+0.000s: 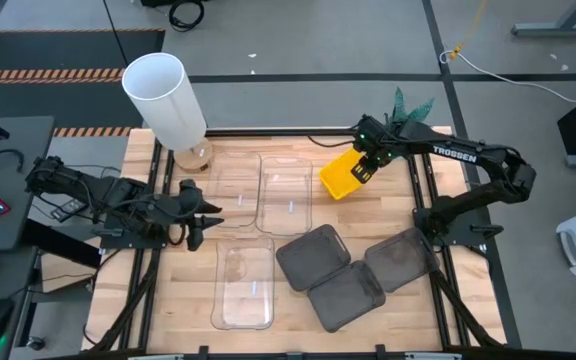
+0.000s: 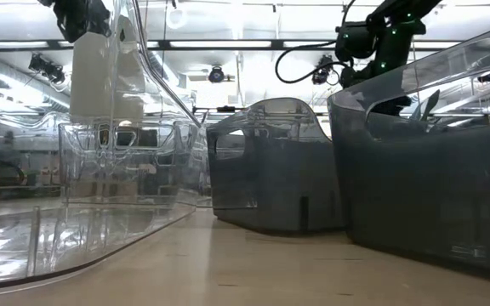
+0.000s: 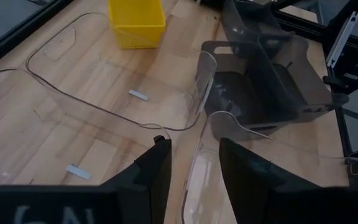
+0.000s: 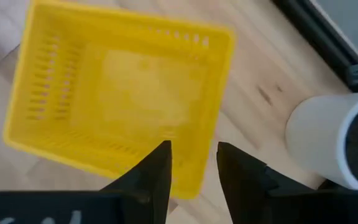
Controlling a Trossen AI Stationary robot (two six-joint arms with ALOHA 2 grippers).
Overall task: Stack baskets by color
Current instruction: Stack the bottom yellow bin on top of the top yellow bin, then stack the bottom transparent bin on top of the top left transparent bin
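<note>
Right gripper (image 1: 365,170) is positioned at about one o'clock on the table in the high view, directly over the near edge of the yellow basket (image 1: 341,176). In the right wrist view its fingers (image 4: 151,177) stand apart with a gap between them, the basket's rim lying below that gap; whether the pads touch the rim cannot be determined. The yellow basket sits tilted against the wooden table (image 1: 168,300), with a white cylinder (image 4: 328,140) near it.

Left gripper (image 1: 197,214) is at about nine o'clock, its fingers (image 3: 157,171) parted and straddling the upright wall of a clear basket (image 1: 245,285) at seven o'clock. A second clear basket (image 1: 286,192) lies at twelve o'clock, just beside a third (image 1: 231,190) toward eleven.

Three dark grey baskets occupy the five o'clock sector: one (image 1: 311,254) near centre, one (image 1: 345,296) just beside it, one (image 1: 399,260) toward four o'clock. They overlap at their edges.

A tall white cylinder (image 1: 164,98) stands at eleven o'clock. A green plant (image 1: 408,108) shows at one o'clock behind the right arm.
</note>
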